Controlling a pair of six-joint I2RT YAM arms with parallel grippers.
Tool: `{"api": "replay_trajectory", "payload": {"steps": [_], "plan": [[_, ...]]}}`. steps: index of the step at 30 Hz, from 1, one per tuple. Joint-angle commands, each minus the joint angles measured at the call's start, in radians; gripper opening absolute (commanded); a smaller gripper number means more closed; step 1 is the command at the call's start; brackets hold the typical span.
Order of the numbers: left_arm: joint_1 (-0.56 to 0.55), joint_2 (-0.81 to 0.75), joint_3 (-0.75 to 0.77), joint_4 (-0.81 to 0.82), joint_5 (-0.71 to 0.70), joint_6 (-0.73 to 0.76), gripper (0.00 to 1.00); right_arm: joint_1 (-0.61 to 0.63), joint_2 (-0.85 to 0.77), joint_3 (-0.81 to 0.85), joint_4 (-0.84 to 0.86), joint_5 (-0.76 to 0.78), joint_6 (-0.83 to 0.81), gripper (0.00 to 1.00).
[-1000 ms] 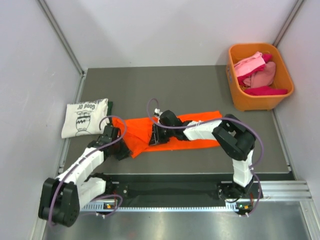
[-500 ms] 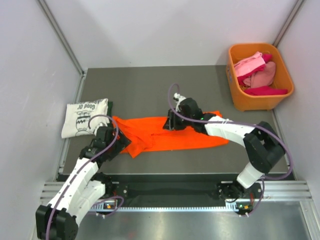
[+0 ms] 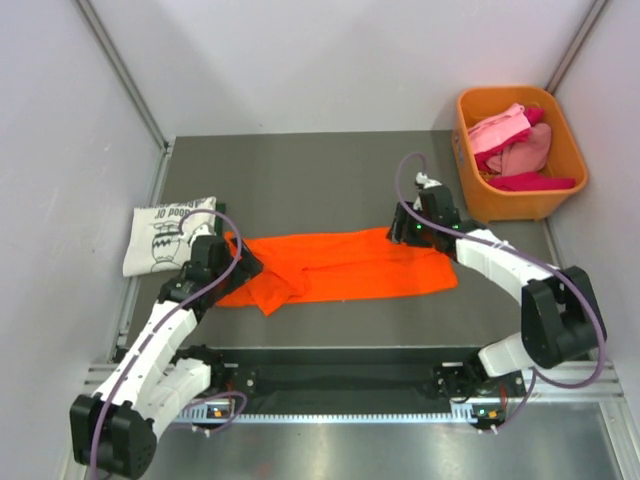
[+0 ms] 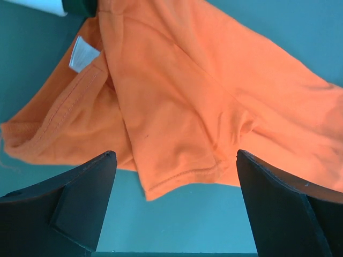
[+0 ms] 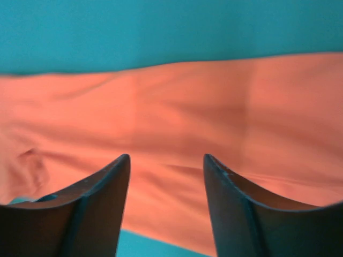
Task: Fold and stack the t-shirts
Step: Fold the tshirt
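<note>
The orange t-shirt [image 3: 340, 265] is found lying on the bench [image 3: 300, 170] as a long band, rumpled at its left end. The left pincer [image 4: 174, 155] is seen above that end, jaws spread wide, nothing held. The right pincer [image 5: 166, 158] is seen over the band's right part, jaws partly apart, nothing gripped. A folded white printed t-shirt [image 3: 165, 235] is noted just beside the band's left end. Pink and red t-shirts [image 3: 510, 145] are heaped in the orange bin [image 3: 515, 205].

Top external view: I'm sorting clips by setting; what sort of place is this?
Probably a lab test cell: bare white panels wall in a grey table, aluminium rail in front.
</note>
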Motion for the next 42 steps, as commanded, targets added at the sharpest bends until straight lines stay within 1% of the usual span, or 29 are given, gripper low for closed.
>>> {"api": "replay_trajectory", "payload": {"steps": [1, 2, 7, 10, 11, 13, 15, 19, 20, 22, 25, 26, 27, 30, 34, 37, 38, 42], "plan": [[0.000, 0.011, 0.032, 0.088, 0.001, 0.057, 0.98, -0.052, -0.076, -0.041, -0.041, 0.161, -0.014, 0.61], [0.000, 0.017, 0.029, 0.100, 0.013, 0.065, 0.98, -0.072, -0.082, -0.047, -0.053, 0.185, -0.004, 0.64], [0.000, 0.054, 0.022, 0.149, 0.030, 0.077, 0.98, -0.144, -0.097, -0.075, -0.065, 0.291, 0.004, 0.63], [0.000, 0.089, 0.030, 0.158, 0.017, 0.078, 0.98, -0.194, -0.083, -0.075, -0.056, 0.281, -0.010, 0.60], [0.000, 0.106, 0.033, 0.169, 0.019, 0.080, 0.97, -0.209, -0.074, -0.070, -0.049, 0.273, -0.016, 0.58], [0.000, 0.126, 0.036, 0.177, 0.024, 0.080, 0.97, -0.218, -0.047, -0.064, -0.048, 0.264, -0.017, 0.56], [0.002, 0.148, 0.039, 0.183, 0.030, 0.078, 0.97, -0.227, -0.021, -0.069, -0.044, 0.250, -0.011, 0.51], [0.000, 0.169, 0.035, 0.184, 0.024, 0.078, 0.96, -0.256, 0.019, -0.105, -0.015, 0.192, 0.006, 0.40], [0.000, 0.178, 0.032, 0.181, 0.018, 0.075, 0.95, -0.273, 0.032, -0.113, 0.004, 0.174, 0.007, 0.30], [0.002, 0.192, 0.030, 0.169, 0.002, 0.068, 0.95, -0.292, 0.076, -0.113, -0.004, 0.140, 0.016, 0.19], [0.000, 0.203, 0.039, 0.154, -0.007, 0.060, 0.95, -0.318, 0.090, -0.118, -0.025, 0.169, 0.030, 0.17], [0.002, 0.207, 0.038, 0.152, -0.012, 0.062, 0.95, -0.325, 0.081, -0.124, -0.021, 0.178, 0.033, 0.08], [0.000, 0.207, 0.039, 0.151, -0.015, 0.062, 0.95, -0.329, 0.056, -0.141, -0.019, 0.190, 0.036, 0.06], [0.000, 0.206, 0.036, 0.151, -0.025, 0.063, 0.95, -0.327, 0.016, -0.165, -0.027, 0.239, 0.053, 0.06], [0.000, 0.217, 0.039, 0.152, -0.035, 0.057, 0.96, -0.332, 0.003, -0.184, -0.044, 0.284, 0.062, 0.08], [0.000, 0.226, 0.044, 0.157, -0.030, 0.057, 0.97, -0.336, -0.034, -0.198, -0.035, 0.295, 0.059, 0.13], [0.000, 0.230, 0.042, 0.160, -0.029, 0.062, 0.97, -0.338, -0.045, -0.196, -0.036, 0.296, 0.056, 0.17], [0.000, 0.237, 0.045, 0.166, -0.024, 0.065, 0.97, -0.336, -0.088, -0.184, -0.045, 0.299, 0.046, 0.25]]}}
